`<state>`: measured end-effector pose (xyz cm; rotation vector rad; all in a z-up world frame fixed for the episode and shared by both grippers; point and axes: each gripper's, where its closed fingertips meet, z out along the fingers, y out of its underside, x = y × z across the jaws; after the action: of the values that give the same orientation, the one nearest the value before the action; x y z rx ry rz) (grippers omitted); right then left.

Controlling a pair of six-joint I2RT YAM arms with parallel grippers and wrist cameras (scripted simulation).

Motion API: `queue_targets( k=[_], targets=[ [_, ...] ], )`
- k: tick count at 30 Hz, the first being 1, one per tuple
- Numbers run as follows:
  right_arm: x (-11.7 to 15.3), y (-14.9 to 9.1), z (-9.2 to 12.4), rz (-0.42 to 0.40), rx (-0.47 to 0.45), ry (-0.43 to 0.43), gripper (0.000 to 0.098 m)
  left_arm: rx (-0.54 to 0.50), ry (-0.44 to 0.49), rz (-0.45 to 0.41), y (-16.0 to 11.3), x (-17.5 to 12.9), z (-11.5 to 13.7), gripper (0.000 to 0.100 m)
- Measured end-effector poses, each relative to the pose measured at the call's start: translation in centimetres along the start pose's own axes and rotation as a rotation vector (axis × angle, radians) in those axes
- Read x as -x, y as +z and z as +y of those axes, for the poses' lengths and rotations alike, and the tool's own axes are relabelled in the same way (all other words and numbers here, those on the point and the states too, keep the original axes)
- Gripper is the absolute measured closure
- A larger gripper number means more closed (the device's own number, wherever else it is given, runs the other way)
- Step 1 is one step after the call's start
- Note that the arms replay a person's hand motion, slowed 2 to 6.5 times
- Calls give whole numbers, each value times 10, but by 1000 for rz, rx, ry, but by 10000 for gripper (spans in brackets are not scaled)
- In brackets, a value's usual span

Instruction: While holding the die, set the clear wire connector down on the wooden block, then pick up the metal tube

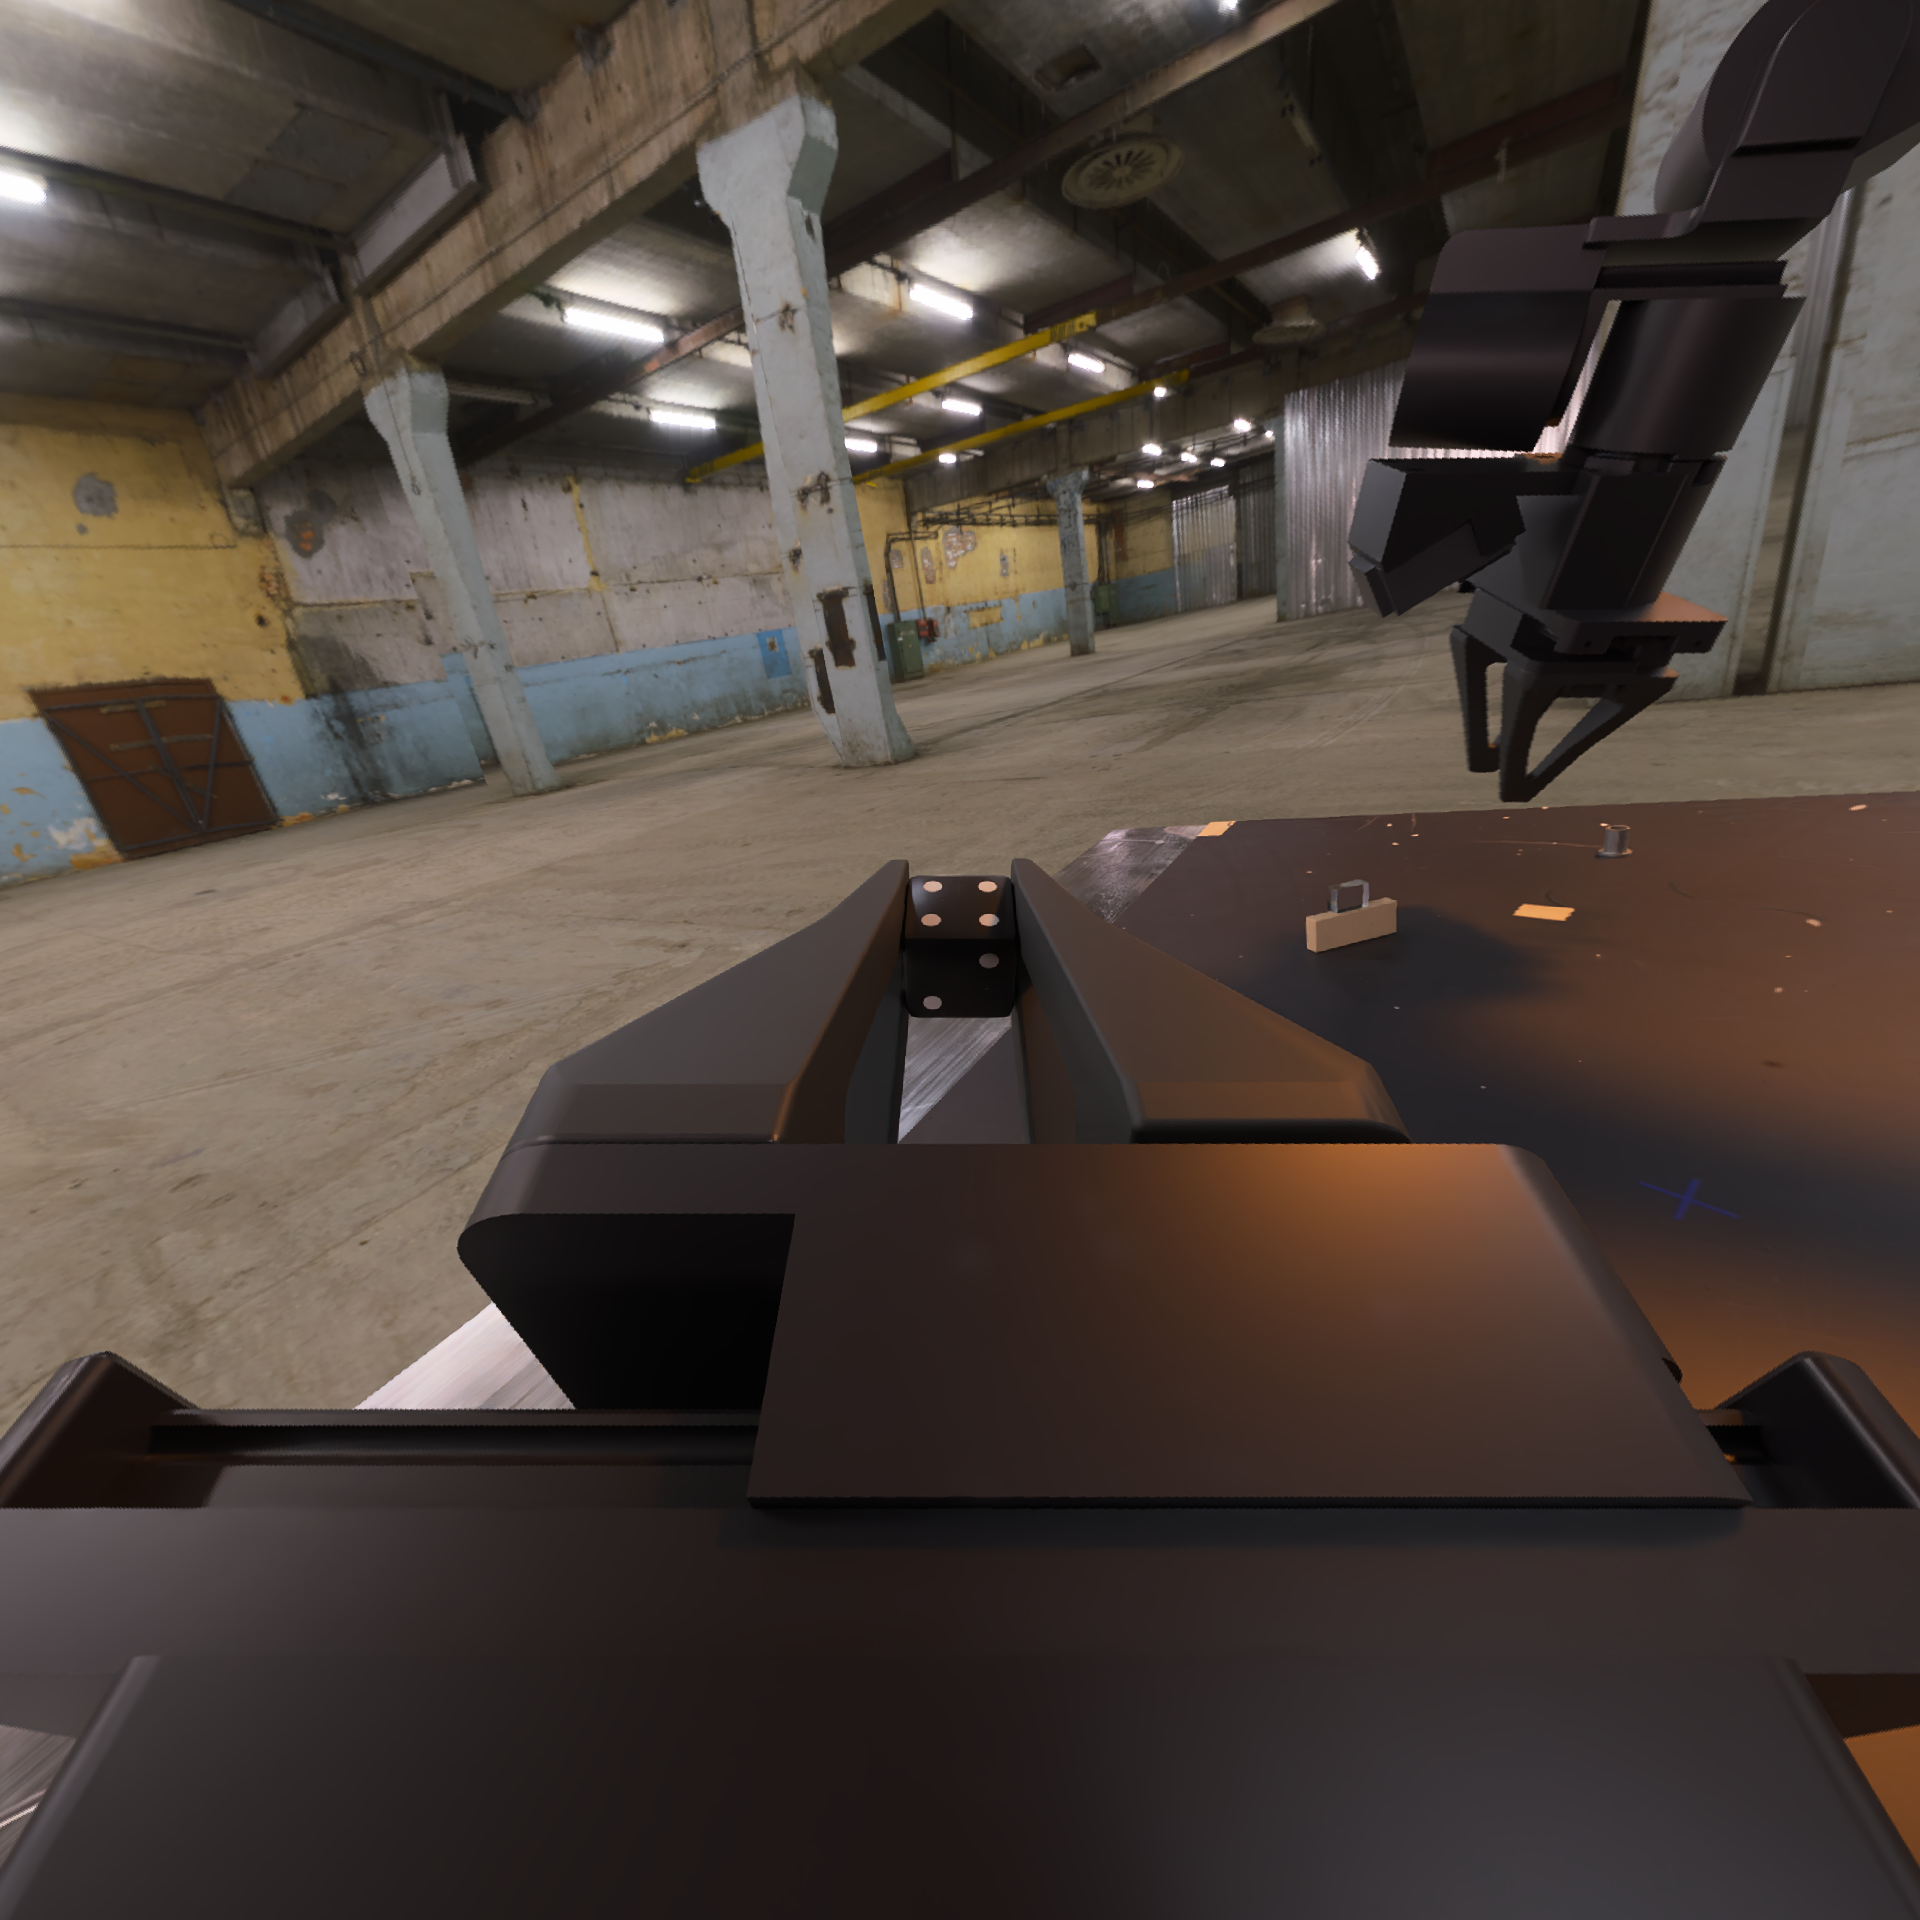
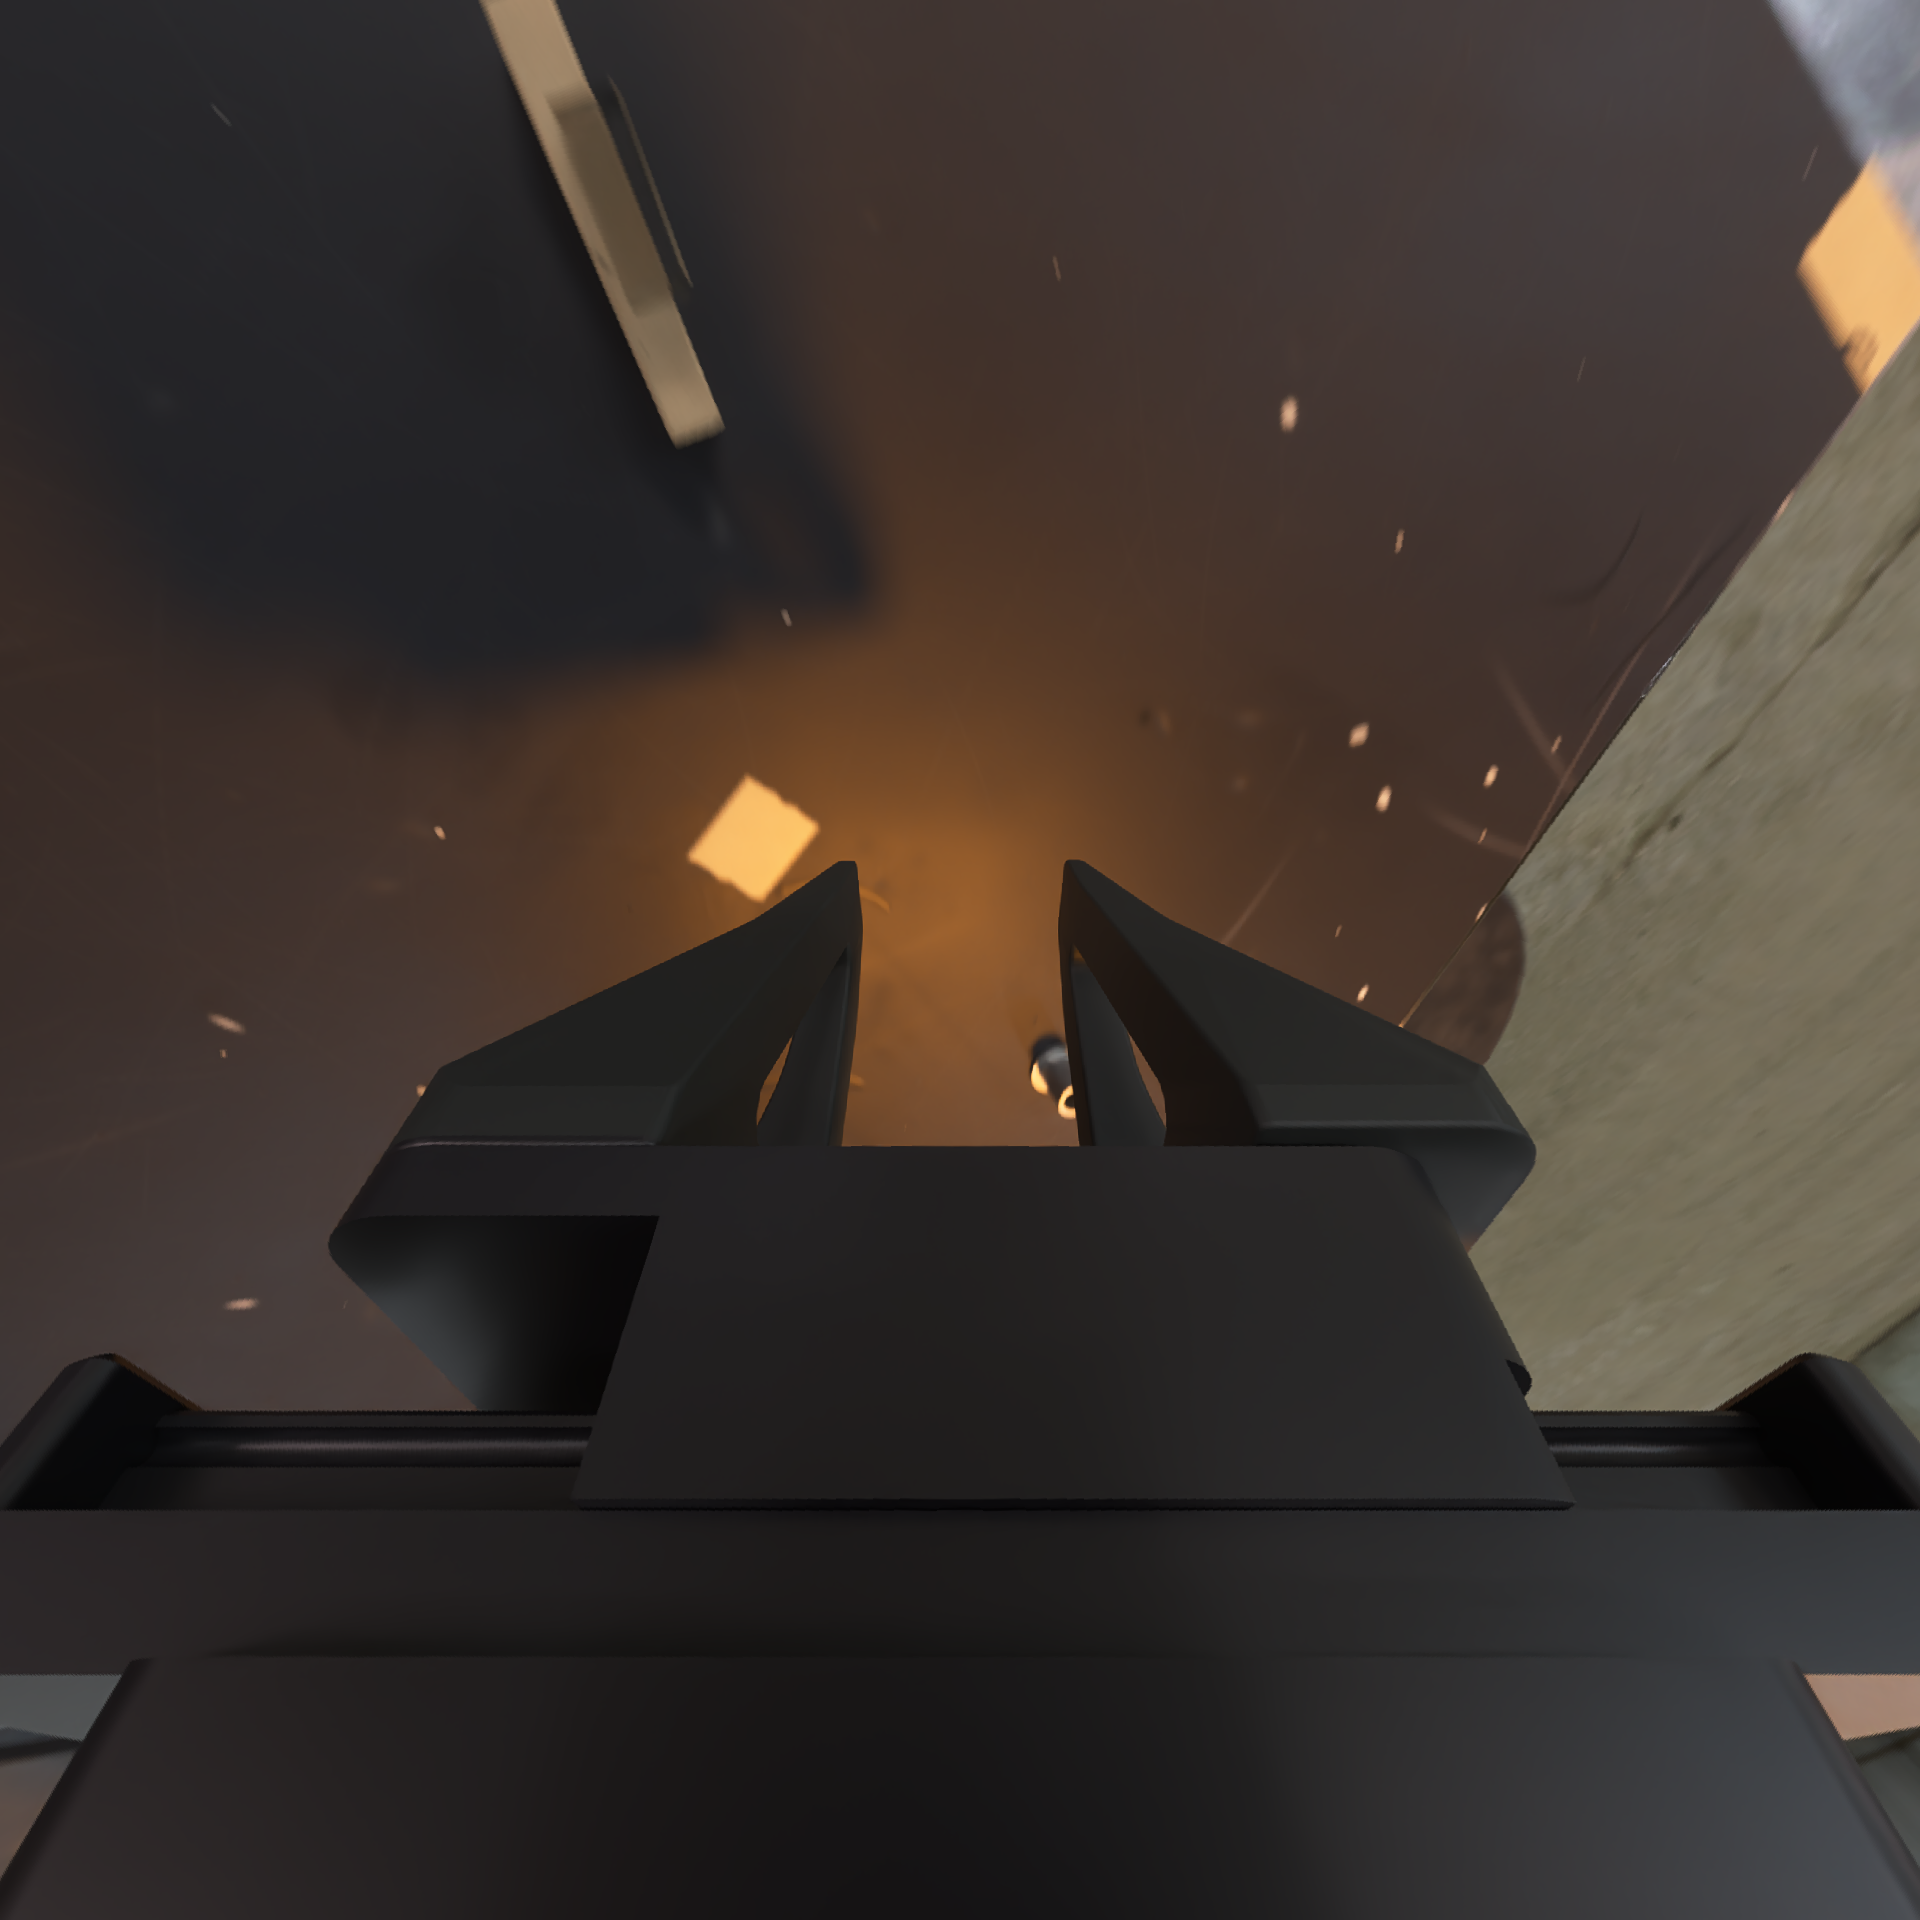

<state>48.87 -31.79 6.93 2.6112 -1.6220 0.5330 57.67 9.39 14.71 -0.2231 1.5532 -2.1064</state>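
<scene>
Left end effector (image 1: pixel 958 940) pinches black die (image 1: pixel 958 945). Clear wire connector (image 1: pixel 1352 896) sits atop wooden block (image 1: pixel 1349 925). Right end effector (image 2: pixel 959 883) spread, empty, above worktop (image 2: pixel 1143 312). Metal tube (image 2: pixel 1049 1070) at 5 o'clock of fingertips: judged light, rigid, slick, prone to rolling; grip mid-length across diameter.

One die (image 1: pixel 957 943), black with white pips. One wooden block (image 1: pixel 1350 926). One clear wire connector (image 1: pixel 1350 895). One metal tube (image 1: pixel 1614 840). Two tools: left tool (image 1: pixel 959 883), right tool (image 2: pixel 958 883). Two orange patches on one desk (image 1: pixel 1558 1039): (image 2: pixel 752 837), (image 2: pixel 1860 270).
</scene>
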Motion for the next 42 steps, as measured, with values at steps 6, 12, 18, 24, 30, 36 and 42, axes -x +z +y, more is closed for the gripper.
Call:
queue_targets(
  k=[6,12,18,24,30,36,42],
  targets=[
    [-7,-2,46,-68,113,137,635,0,0,0,0,0,0,842],
    [-8,6,74,-96,188,249,615,0,1,0,0,0,0,842],
    [-8,16,77,-173,161,503,592,0,7,1,0,0,0,842],
    [-14,24,79,-239,145,774,502,0,10,1,0,0,0,842],
    [-13,32,86,-274,182,851,519,0,11,1,0,0,0,842],
    [-9,34,89,-295,206,857,617,0,11,1,0,0,0,842],
    [-6,36,90,-310,226,857,675,0,11,1,0,0,0,842]
  ],
)
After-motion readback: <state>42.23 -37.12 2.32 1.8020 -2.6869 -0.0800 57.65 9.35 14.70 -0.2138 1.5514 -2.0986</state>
